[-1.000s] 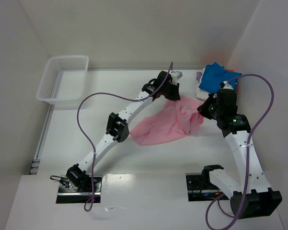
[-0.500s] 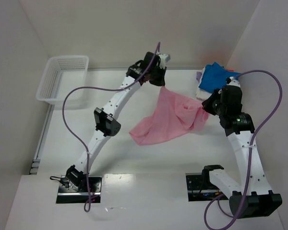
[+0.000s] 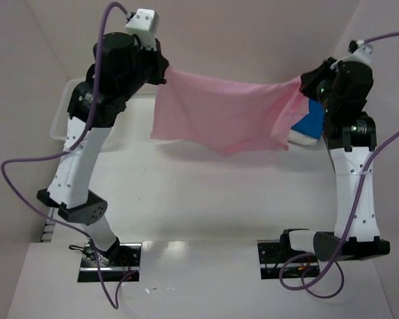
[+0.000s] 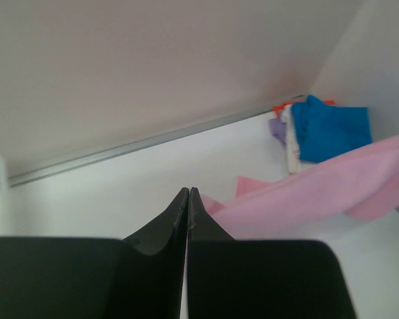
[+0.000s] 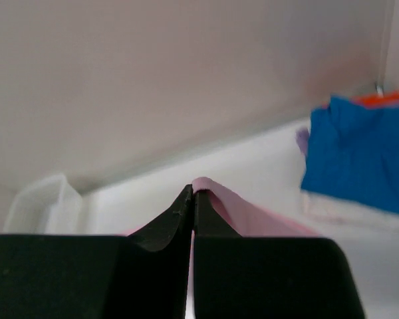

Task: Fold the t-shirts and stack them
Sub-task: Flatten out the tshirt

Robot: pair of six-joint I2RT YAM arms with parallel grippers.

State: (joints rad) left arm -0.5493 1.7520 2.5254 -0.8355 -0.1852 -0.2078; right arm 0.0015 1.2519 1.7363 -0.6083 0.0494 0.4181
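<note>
At the left gripper [image 3: 165, 73]: clenched on one end of the top edge of the pink t-shirt [image 3: 226, 113], cloth trailing off toward 3 o'clock in the left wrist view. At the right gripper [image 3: 304, 83]: likewise pinched tight on the opposite end, with a pink fold poking up right at the tips in the right wrist view.

Between the two: stretched high above the table [image 3: 206, 199], top edge nearly taut, lower hem sagging unevenly toward 5 o'clock.

Beyond, at 2 o'clock on the table: blue t-shirt [image 3: 311, 123] on a small pile, partly hidden behind the pink cloth; white t-shirt [image 4: 292, 149] and lavender t-shirt [image 4: 277, 129] beneath it. At 10 o'clock: mesh basket [image 5: 43, 203], mostly hidden behind the left arm from above.

Judged as the spread-out step ahead of folding. To do it well: hold both grips firm and level, lower together so the hem lands first near table centre, lay flat well apart from the pile, avoid slack bunching mid-span, smooth before any fold
</note>
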